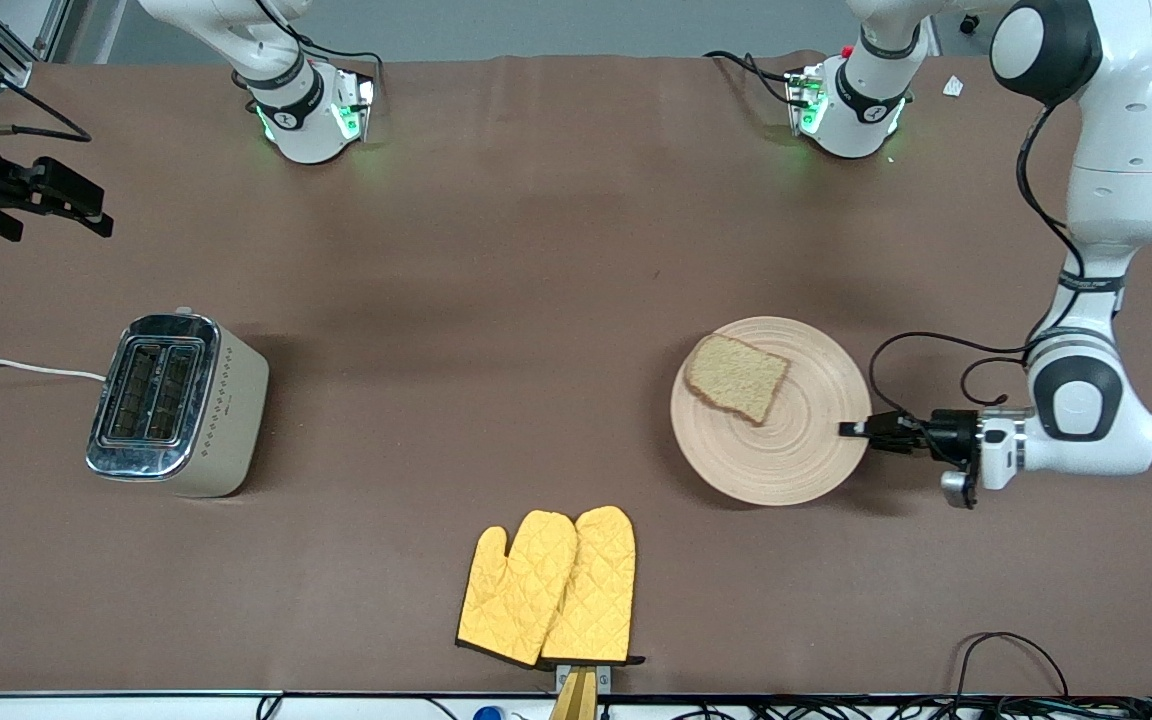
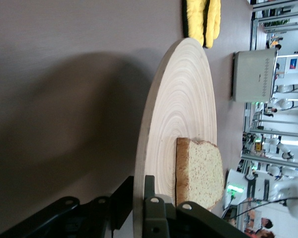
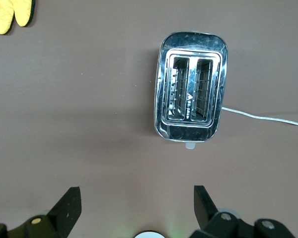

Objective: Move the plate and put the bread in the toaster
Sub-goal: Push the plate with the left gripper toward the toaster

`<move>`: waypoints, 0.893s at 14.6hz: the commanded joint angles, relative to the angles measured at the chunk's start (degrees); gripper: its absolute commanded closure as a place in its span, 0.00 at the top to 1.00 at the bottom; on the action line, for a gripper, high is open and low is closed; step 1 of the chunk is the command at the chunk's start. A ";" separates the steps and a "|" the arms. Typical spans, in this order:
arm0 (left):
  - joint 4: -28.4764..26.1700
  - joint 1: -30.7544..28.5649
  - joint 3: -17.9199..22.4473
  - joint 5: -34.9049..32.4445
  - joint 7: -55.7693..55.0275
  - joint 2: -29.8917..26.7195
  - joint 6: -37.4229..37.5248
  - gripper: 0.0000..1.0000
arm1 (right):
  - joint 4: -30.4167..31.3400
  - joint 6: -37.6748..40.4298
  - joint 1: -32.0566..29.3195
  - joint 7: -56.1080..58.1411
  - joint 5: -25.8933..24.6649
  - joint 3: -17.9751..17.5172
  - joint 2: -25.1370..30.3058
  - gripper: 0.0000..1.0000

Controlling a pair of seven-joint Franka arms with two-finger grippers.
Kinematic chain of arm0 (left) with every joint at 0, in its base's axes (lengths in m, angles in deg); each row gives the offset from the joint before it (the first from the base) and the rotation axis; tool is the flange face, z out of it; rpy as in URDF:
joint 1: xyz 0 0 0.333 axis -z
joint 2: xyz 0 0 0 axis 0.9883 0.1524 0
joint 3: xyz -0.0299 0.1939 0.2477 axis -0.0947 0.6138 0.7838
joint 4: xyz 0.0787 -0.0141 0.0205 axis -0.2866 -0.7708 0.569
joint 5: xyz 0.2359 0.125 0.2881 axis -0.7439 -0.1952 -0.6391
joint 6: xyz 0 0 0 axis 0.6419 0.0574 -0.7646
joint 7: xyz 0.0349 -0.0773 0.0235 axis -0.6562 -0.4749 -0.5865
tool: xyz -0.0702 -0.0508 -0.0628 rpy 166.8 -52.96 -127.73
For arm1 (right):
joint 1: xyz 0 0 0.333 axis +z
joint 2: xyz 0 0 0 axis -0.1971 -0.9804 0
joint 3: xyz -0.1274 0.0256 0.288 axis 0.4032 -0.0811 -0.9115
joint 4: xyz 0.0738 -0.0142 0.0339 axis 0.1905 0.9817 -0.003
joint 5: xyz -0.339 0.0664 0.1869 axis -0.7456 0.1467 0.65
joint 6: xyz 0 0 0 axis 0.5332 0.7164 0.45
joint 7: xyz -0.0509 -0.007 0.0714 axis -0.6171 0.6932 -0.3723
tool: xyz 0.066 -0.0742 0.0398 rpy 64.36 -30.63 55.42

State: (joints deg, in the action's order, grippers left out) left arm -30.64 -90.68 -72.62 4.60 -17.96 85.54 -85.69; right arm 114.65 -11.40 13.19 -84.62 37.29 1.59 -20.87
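Brown desk (image 1: 536, 300) lies bare between toaster (image 1: 176, 405) and plate (image 1: 771, 410) (bread (image 1: 736, 377) on it); left pincer (image 1: 861, 430) clamps the plate's rim, right pincer (image 3: 134, 208) hangs wide above the toaster.

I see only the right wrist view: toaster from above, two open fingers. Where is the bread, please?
Observer: The bread lies on the plate, toward the left arm's end of the table.
Operator: Does the left gripper hold something?
Observer: Yes, the left gripper is shut on the plate's rim, one finger above and one below.
Operator: Are both oven mitts together?
Observer: The oven mitts lie side by side, nearer to the front camera than the toaster.
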 commanded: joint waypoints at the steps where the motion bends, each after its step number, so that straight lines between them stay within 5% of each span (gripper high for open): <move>1: 0.59 4.06 -2.10 5.64 -4.76 -0.31 -3.86 0.00 | -0.01 0.40 -0.42 -0.30 0.56 -0.02 0.02 1.00; 7: 1.03 23.21 -2.46 21.09 -15.57 0.04 -26.35 0.00 | 0.08 1.01 -0.59 -0.21 0.65 0.07 0.02 1.00; 13: 1.64 36.32 -2.46 34.74 -15.41 1.18 -35.77 0.00 | 0.08 1.19 -0.94 -0.12 0.65 0.15 0.02 1.00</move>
State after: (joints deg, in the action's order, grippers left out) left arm -30.55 -56.67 -75.18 35.97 -33.89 86.06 -120.35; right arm 114.69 -10.64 13.07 -84.62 37.29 1.86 -21.02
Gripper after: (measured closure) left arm 0.872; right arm 0.000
